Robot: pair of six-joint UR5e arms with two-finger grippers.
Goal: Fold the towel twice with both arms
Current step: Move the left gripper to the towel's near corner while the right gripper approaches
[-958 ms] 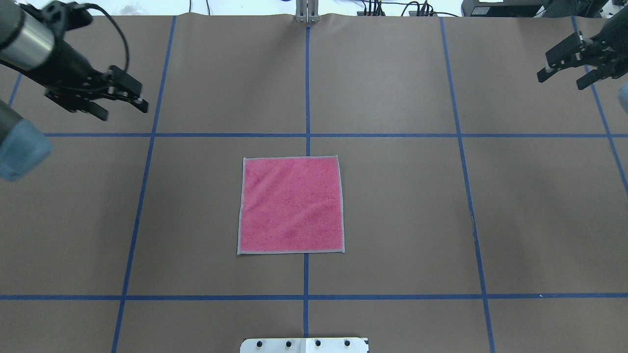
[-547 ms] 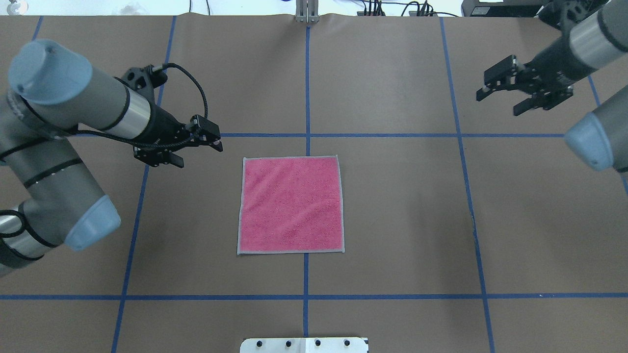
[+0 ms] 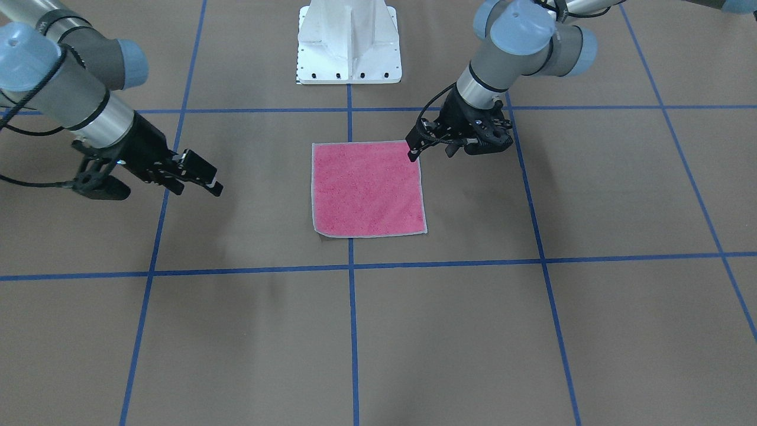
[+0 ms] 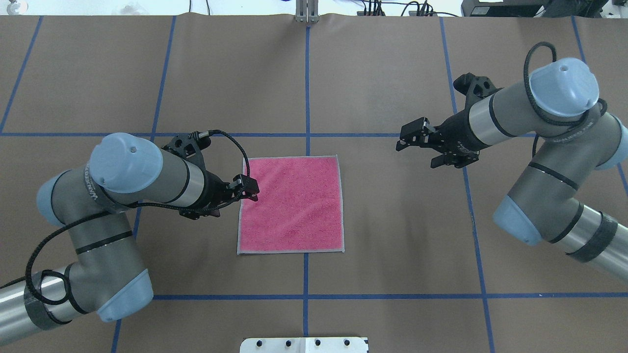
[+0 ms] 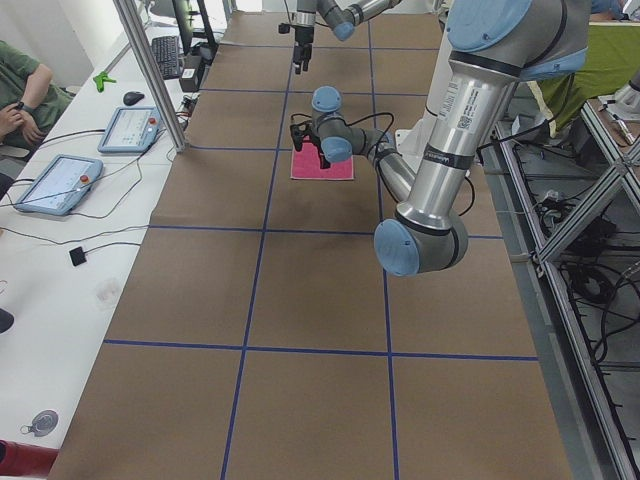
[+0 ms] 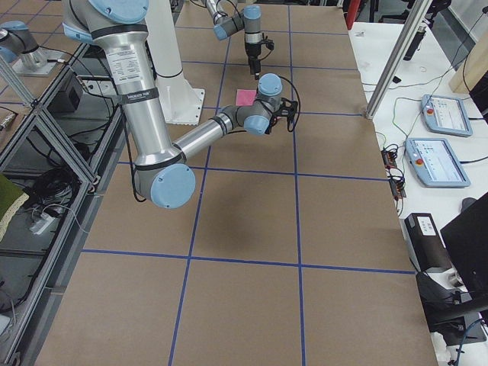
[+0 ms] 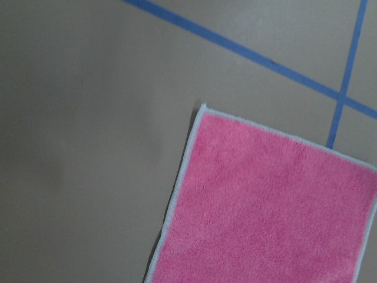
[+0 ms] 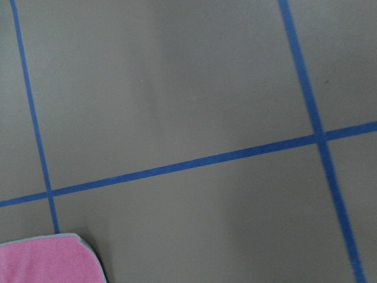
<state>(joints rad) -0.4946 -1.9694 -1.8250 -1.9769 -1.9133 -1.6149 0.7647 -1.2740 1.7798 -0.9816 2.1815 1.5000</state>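
Note:
The towel (image 4: 290, 205) lies flat, pink face up, at the middle of the table; it also shows in the front view (image 3: 366, 189). My left gripper (image 4: 238, 198) is open at the towel's left edge. In the front view (image 3: 430, 155) one fingertip (image 3: 410, 157) is over the towel's robot-side left corner and the other is off the cloth. My right gripper (image 4: 415, 156) is open and empty, well to the right of the towel and apart from it, also in the front view (image 3: 198, 188). The left wrist view shows the towel (image 7: 265, 206), the right wrist view only one corner of it (image 8: 44, 259).
The table is covered in brown paper (image 4: 392, 245) with a grid of blue tape lines (image 4: 306, 78). The white pedestal base (image 3: 349, 41) stands at the robot's edge. Tablets (image 5: 60, 180) and an operator (image 5: 20, 85) are beyond the far edge.
Both arms swung in from the table's far corners toward the towel. The left gripper came to the towel's left edge; the right gripper came closer but stays off it. The towel has not moved.

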